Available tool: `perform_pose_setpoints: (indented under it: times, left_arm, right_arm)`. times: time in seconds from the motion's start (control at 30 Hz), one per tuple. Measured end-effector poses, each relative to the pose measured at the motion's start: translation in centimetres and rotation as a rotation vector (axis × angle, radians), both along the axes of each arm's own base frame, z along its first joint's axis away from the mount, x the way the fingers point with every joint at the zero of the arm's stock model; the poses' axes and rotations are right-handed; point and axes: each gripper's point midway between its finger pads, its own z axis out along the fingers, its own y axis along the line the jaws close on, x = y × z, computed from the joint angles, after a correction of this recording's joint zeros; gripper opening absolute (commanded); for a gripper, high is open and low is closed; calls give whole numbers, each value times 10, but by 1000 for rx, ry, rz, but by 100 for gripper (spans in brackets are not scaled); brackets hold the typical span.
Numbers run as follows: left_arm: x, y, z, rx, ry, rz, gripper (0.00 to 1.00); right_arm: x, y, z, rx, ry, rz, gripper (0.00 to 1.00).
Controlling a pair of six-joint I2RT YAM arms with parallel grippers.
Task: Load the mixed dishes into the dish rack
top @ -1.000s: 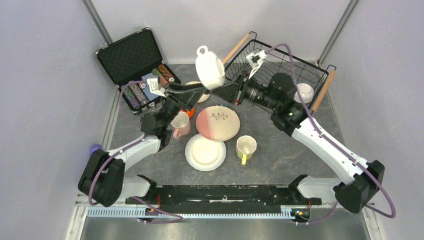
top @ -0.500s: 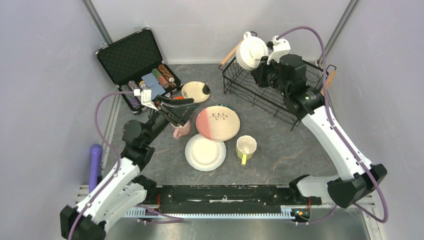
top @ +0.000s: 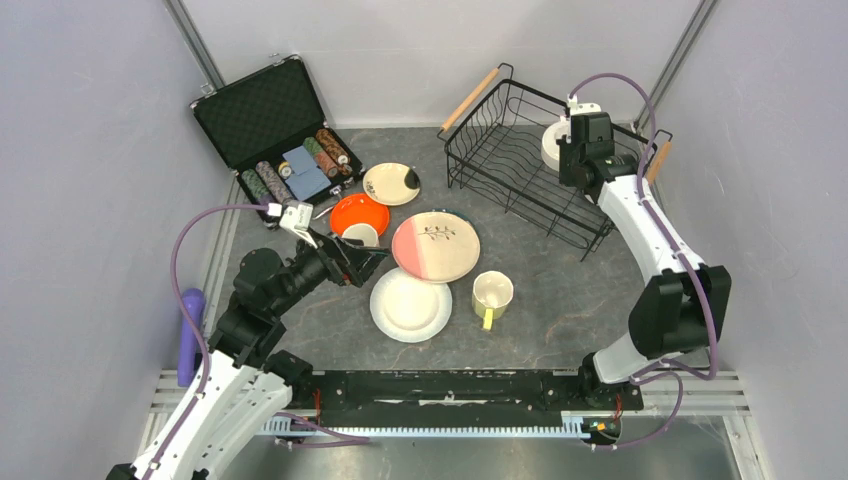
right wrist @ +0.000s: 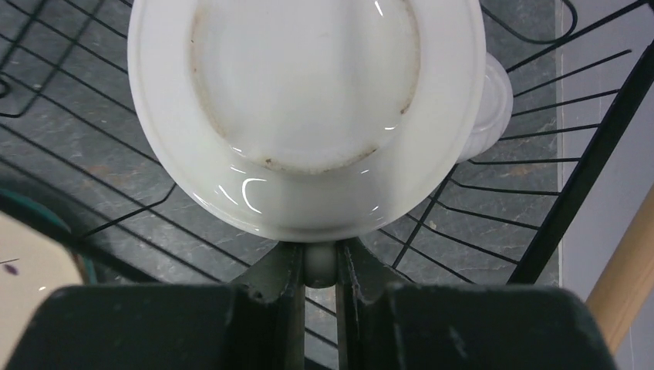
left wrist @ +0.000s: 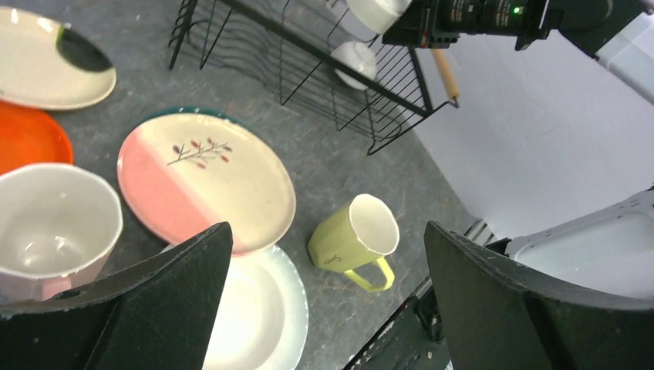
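My right gripper (right wrist: 318, 266) is shut on the handle of the white mug (right wrist: 308, 116), held with its base toward the wrist camera over the middle of the dish rack (top: 480, 150). A small white bowl (right wrist: 497, 100) lies in the rack just beyond the mug. My left gripper (top: 372, 260) stands wide open and empty, well above the table beside the pink mug (left wrist: 54, 223). Between its fingers (left wrist: 170, 301) I see the yellow-green mug (left wrist: 355, 235), the white plate (top: 410, 304) and the pink-cream plate (top: 435, 246). The orange plate (top: 358, 213) and the cream black-spotted plate (top: 391, 183) lie behind.
An open black case (top: 265, 110) with poker chips and a blue box sits at the back left. The rack's wooden handles (top: 470, 98) stick out at both ends. A purple object (top: 190, 320) lies at the left edge. A teal rim (left wrist: 185, 114) shows under the pink-cream plate.
The white mug went from my left gripper to the right one, which carried it right and down toward the rack. My left gripper pulled back toward the pink mug and opened wide.
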Motion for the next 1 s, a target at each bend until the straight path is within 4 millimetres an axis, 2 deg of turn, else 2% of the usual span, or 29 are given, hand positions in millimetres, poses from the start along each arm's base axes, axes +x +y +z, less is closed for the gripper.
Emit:
perform_pose_setpoints:
  times: [0.13,0.2,0.33,0.57,0.8,1.0]
  left_arm:
    - [5,5,-18,54,83,36,100]
    - [8,8,-23,85,122,60,100]
    - [12,11,-22,130,145,76,100]
    - [8,18,-25,189,137,81,100]
    - [9,21,-18,241,106,76,100]
    - [13,25,-21,297,80,81,100]
  right_arm:
    - [11,-21,-34,-9,79,-41,0]
    - [15,-25,-49,-6,111,-47,0]
    - [21,-29,-79,-1,171,-54,0]
    - [26,-29,-114,7,242,-47,0]
    - [29,-39,-155,12,314,-74,0]
    - [54,-43,-157,36,260,-104,0]
